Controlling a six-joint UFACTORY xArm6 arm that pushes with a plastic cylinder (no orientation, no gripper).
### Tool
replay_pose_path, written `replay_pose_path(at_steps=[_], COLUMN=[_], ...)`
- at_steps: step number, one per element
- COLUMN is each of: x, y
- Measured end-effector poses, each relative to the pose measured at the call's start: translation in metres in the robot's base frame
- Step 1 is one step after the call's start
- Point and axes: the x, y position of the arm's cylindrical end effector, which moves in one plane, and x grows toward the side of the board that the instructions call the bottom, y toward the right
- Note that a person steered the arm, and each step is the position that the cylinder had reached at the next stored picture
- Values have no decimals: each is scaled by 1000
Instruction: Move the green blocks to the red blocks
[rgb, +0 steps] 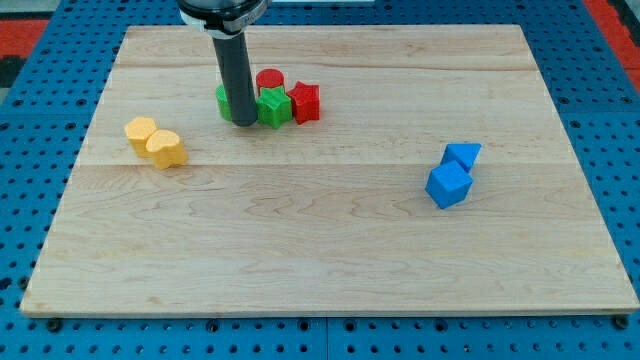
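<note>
Two green blocks sit against the red ones near the tabletop's (330, 250) top: a green block (224, 101) left of my tip (245, 123), a green star (273, 107) right of it, touching the red cylinder (270, 80) and red star (305, 101). No pincer shows, so I cannot tell its state.

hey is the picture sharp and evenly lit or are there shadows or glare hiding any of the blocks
Camera view: sharp, evenly lit, no glare on the wooden board; soft shadows only. My tip and rod cover part of the green block on the view's left; the green star shows clearly.
</note>
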Motion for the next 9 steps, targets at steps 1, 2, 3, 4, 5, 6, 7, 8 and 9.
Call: replay_pose_path(at_steps=[1, 2, 3, 4, 5, 6, 7, 8, 9], x=[7, -17, -44, -26, -6, -6, -1, 3, 3], y=[-41, -63, -30, -36, -36, 25, 28, 28, 28])
